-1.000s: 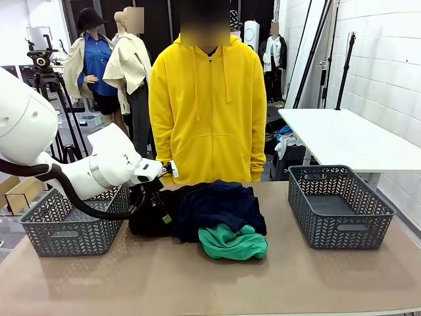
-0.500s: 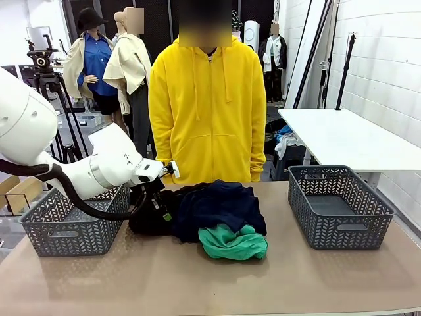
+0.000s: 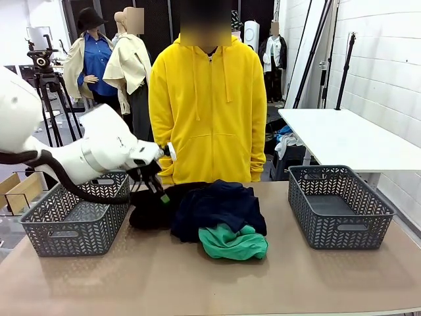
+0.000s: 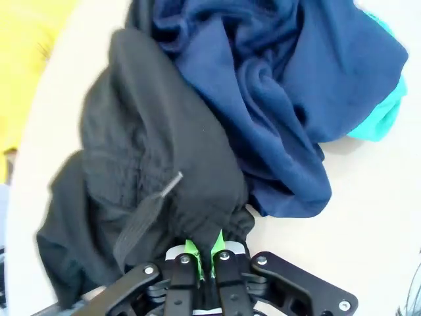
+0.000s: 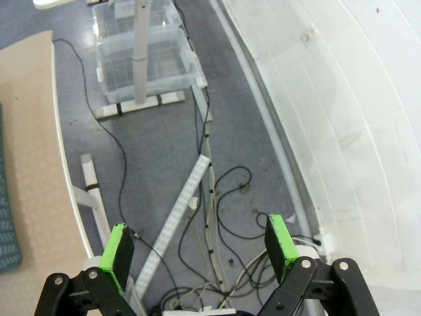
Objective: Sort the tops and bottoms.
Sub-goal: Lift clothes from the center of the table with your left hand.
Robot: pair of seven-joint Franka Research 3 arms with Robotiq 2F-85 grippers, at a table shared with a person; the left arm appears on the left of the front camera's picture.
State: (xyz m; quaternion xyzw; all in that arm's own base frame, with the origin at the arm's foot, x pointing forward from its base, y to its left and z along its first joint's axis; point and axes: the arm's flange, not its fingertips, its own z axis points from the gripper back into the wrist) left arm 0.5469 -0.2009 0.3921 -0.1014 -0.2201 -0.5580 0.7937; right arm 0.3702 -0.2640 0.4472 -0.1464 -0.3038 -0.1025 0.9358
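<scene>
A pile of garments lies mid-table: a black garment (image 3: pixel 150 209) on the left, a dark navy one (image 3: pixel 220 203) in the middle, a bright green one (image 3: pixel 231 243) at the front. My left gripper (image 3: pixel 160 193) is shut on an edge of the black garment (image 4: pixel 151 178), pinching the cloth between its green pads (image 4: pixel 192 249); a black drawstring hangs beside them. The navy garment (image 4: pixel 283 85) and a bit of green (image 4: pixel 378 122) lie beyond. My right gripper (image 5: pixel 200 247) hangs open over the floor beside the table, holding nothing.
One grey basket (image 3: pixel 72 220) stands at the table's left, another grey basket (image 3: pixel 339 204) at the right. A person in a yellow hoodie (image 3: pixel 207 105) stands at the far edge behind the pile. The front of the table (image 3: pixel 197 283) is bare.
My left gripper has shut on the black garment and lifted slightly, pulling the cloth's edge up. The rest of the pile has not moved.
</scene>
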